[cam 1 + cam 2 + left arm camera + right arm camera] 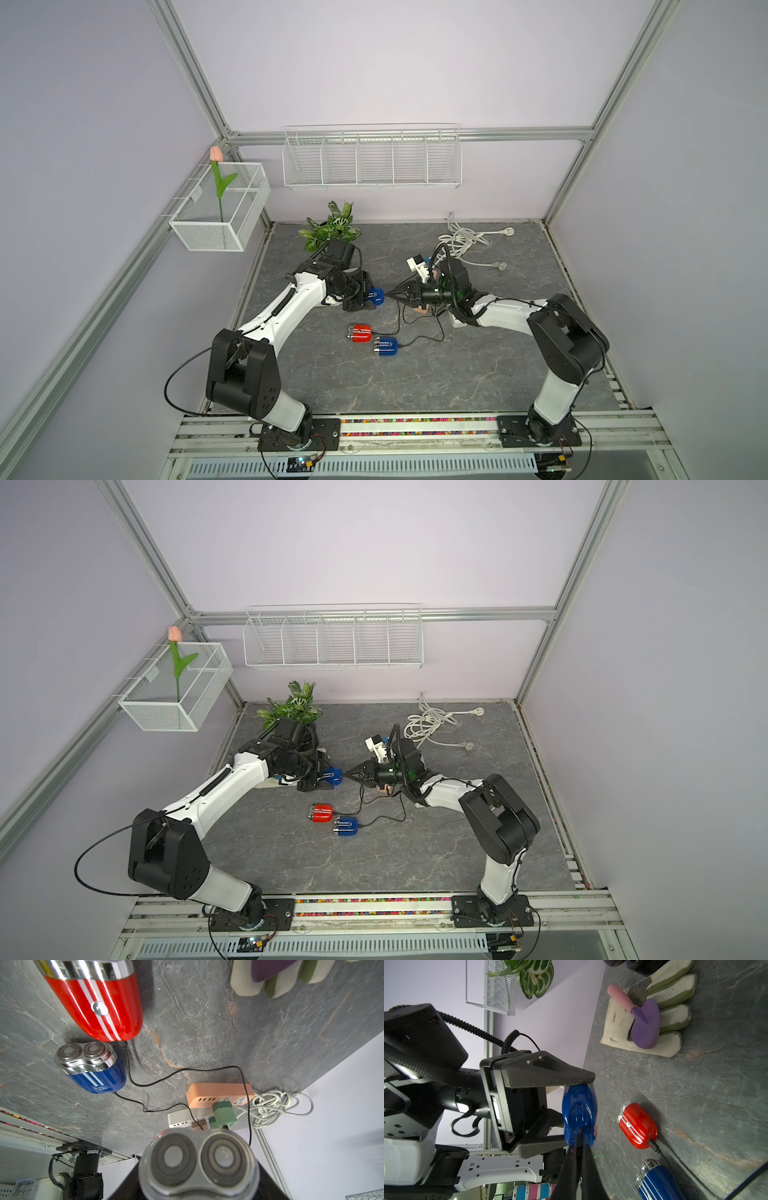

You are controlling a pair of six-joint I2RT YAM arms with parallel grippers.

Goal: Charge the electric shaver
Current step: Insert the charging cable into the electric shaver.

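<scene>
If my right gripper (391, 295), pinching the thin black plug (579, 1142) mid-frame, tilts, it jams on the glossy blue shaver (579, 1109) my left gripper (372, 297) clamps.

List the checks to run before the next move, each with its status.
1. Left gripper clamped on the held blue shaver: ok.
2. Right gripper shut on the charging plug: ok.
3. Plug lined up with the shaver's base port: ok.
4. Plug fully seated: cannot tell.
5. Cable connected at the orange power strip: cannot tell.
6. Red shaver and second blue shaver lying apart from both grippers: ok.
</scene>
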